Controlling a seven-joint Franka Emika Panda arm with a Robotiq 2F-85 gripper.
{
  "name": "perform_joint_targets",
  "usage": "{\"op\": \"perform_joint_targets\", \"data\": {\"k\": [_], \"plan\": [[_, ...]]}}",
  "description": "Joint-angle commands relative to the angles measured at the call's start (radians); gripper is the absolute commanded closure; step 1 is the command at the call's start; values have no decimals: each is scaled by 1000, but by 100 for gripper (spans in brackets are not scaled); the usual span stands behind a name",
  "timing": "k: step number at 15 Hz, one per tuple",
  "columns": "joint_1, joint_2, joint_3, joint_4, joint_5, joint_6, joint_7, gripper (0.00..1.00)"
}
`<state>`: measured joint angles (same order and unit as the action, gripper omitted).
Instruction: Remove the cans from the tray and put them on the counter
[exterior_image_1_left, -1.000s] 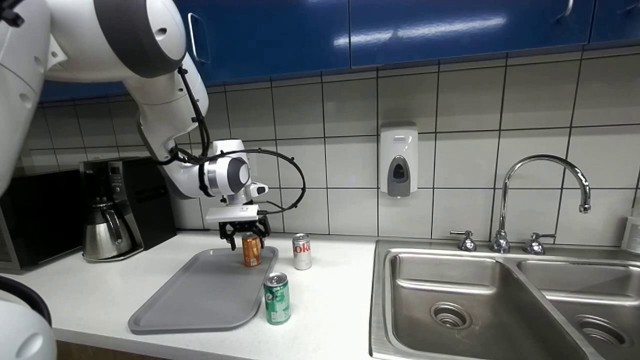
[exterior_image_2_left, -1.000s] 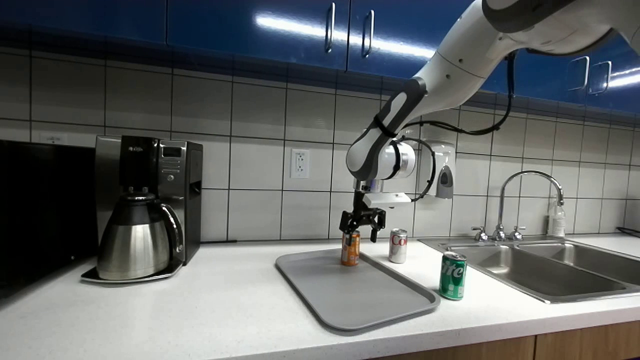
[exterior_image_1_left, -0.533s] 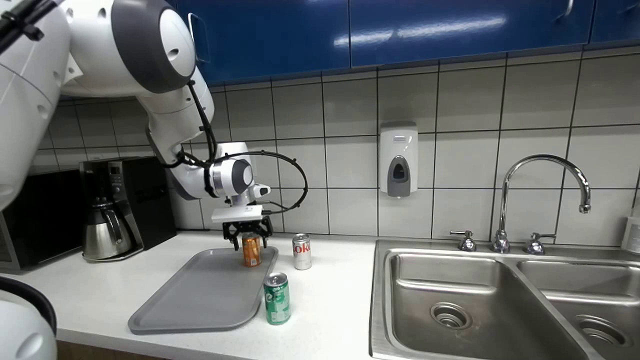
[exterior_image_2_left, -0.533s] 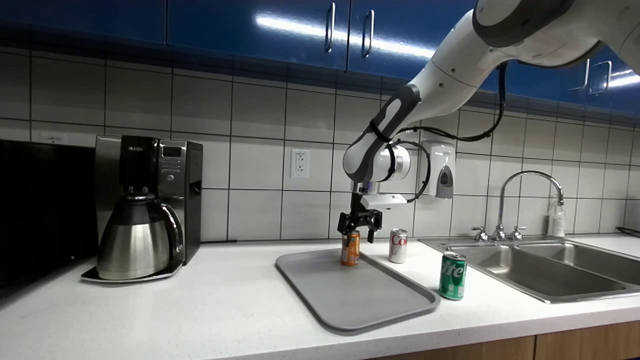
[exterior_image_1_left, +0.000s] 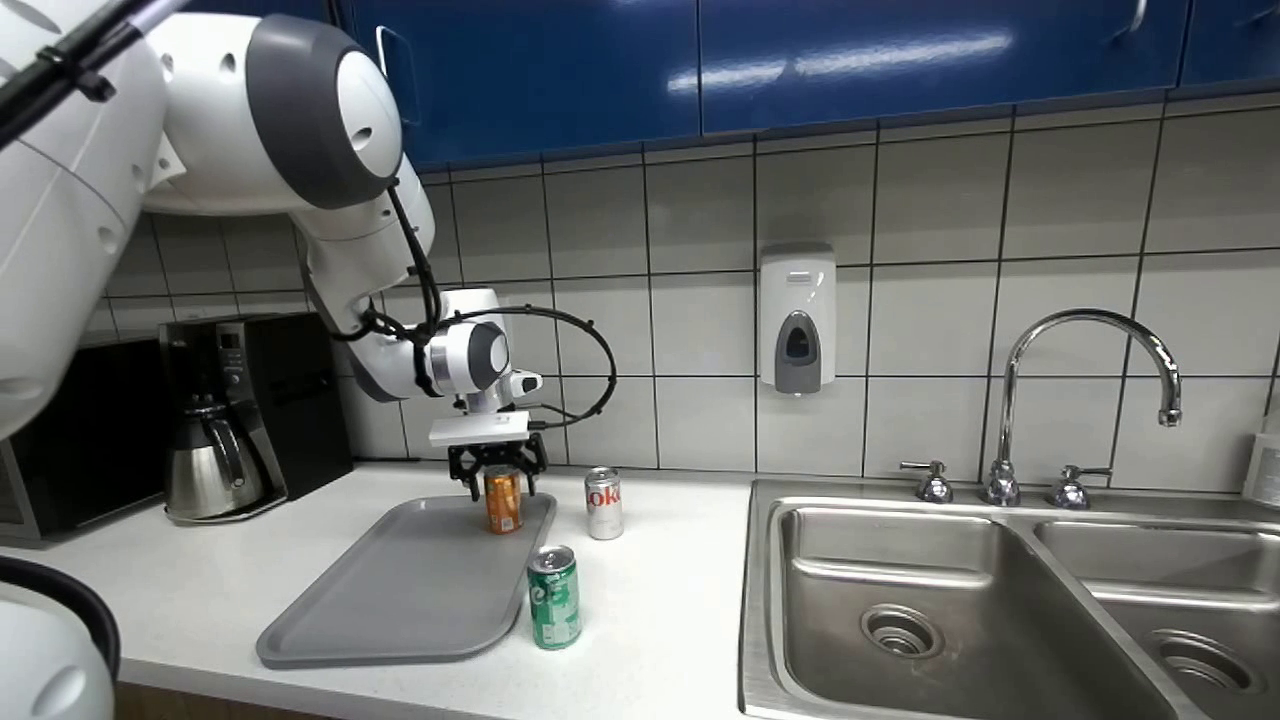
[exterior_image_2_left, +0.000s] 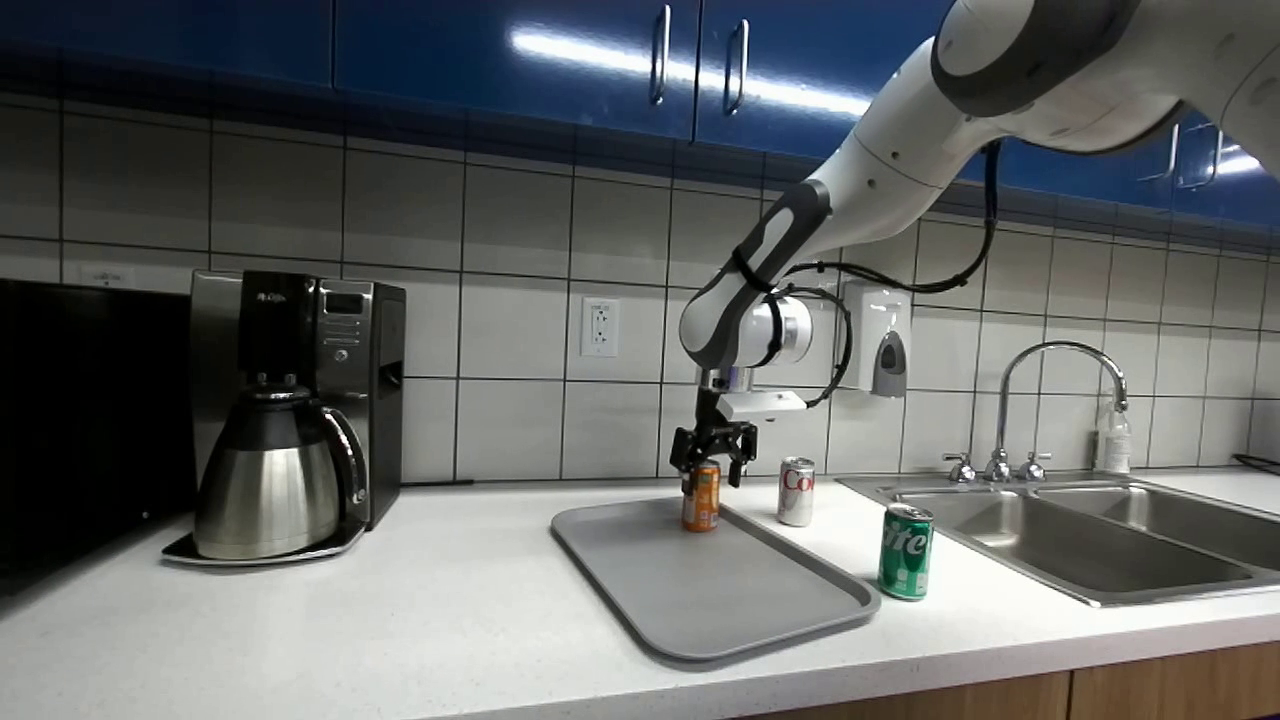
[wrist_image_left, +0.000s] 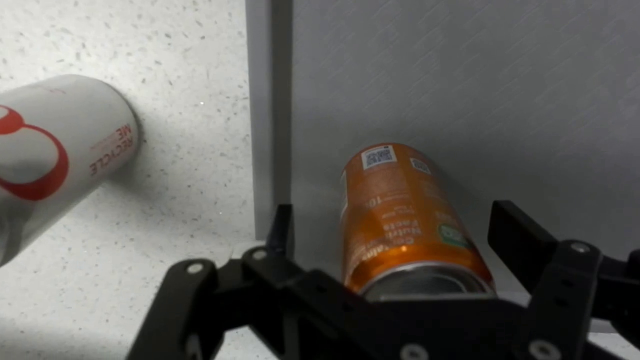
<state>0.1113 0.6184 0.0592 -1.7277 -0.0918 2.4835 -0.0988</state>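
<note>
The orange-brown can (exterior_image_1_left: 503, 508) stands upright near the far edge of the grey tray (exterior_image_1_left: 400, 600); both also show in an exterior view, can (exterior_image_2_left: 704, 508) and tray (exterior_image_2_left: 720, 600). My gripper (exterior_image_1_left: 502, 493) is open around the can's upper part, one finger on each side. In the wrist view, the gripper (wrist_image_left: 392, 210) shows a gap between each finger and the orange can (wrist_image_left: 400, 200); its palm hides part of the can's top. The green can (exterior_image_1_left: 555, 600) stands upright on the pale counter (exterior_image_1_left: 650, 620) beside the tray. It is out of the wrist view.
A white-and-red can (exterior_image_1_left: 603, 505) stands on the counter close to the tray's edge, beside the gripper; it also shows in the wrist view (wrist_image_left: 60, 145). The steel double sink (exterior_image_1_left: 760, 600) lies to one side. A coffee maker (exterior_image_2_left: 370, 420) stands on the other.
My gripper has shifted slightly and come a little lower, so its fingers now flank the orange can's upper part. The cans and tray have not moved.
</note>
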Motion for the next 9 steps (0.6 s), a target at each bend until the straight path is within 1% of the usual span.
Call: {"op": "perform_joint_targets", "data": {"k": [1, 9], "plan": [[-8, 29, 16, 65, -2, -48, -35, 0], [-4, 55, 19, 99, -6, -62, -41, 0]]}}
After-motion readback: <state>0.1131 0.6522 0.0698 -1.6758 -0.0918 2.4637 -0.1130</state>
